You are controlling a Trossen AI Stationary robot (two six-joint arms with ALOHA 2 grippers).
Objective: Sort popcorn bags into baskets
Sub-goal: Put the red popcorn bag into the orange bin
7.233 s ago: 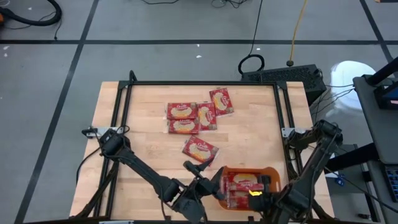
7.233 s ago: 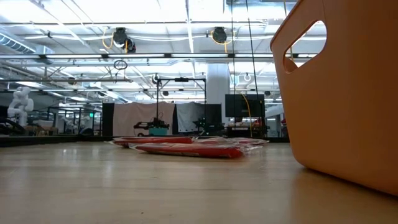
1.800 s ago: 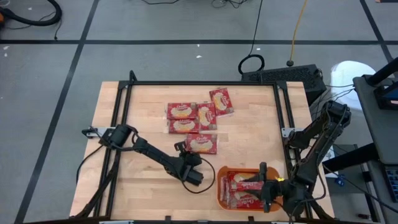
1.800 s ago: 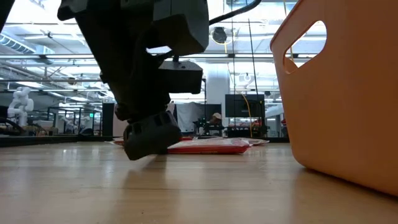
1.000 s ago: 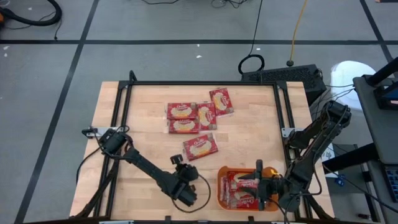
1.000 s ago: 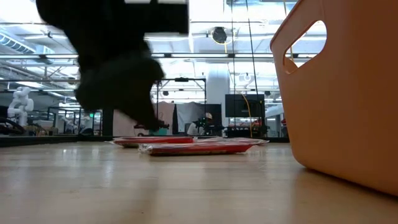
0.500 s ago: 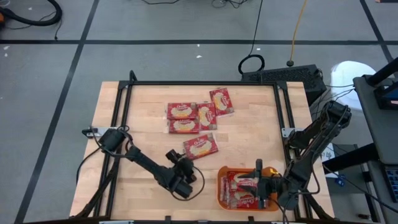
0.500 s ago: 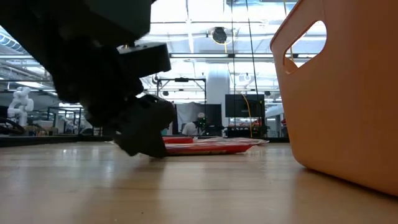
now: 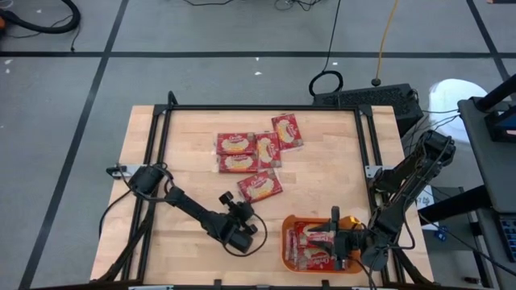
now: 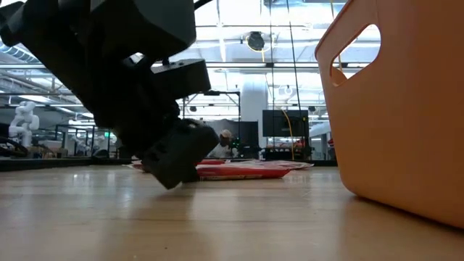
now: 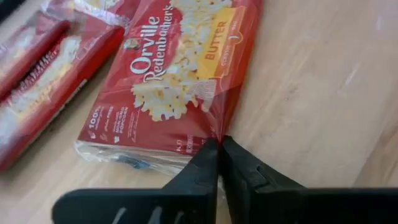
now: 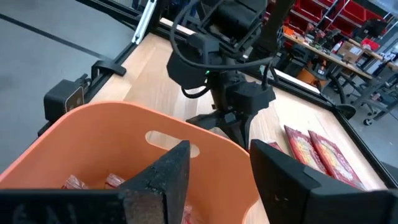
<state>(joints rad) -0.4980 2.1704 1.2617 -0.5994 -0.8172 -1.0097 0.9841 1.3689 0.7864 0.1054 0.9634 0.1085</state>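
A wooden tabletop (image 9: 322,169) inside a black frame is standing on a grey floor, with a large workshop showing behind it. The left gripper (image 11: 219,146) is reaching low over the middle of the tabletop, its jaws closed together and pinching the clear wrapper edge of a lone popcorn bag (image 9: 260,186) that is lying flat just beyond it. Four more popcorn bags (image 9: 256,147) are lying clustered farther back, some touching or overlapping. The orange basket (image 9: 289,250) is sitting at the near edge of the tabletop, toward the right, and is holding red popcorn bags already. The right gripper (image 12: 219,167) is hovering over the basket with its jaws parted and nothing between them, its fingers (image 12: 155,177) short of the basket's rim with the handle slot
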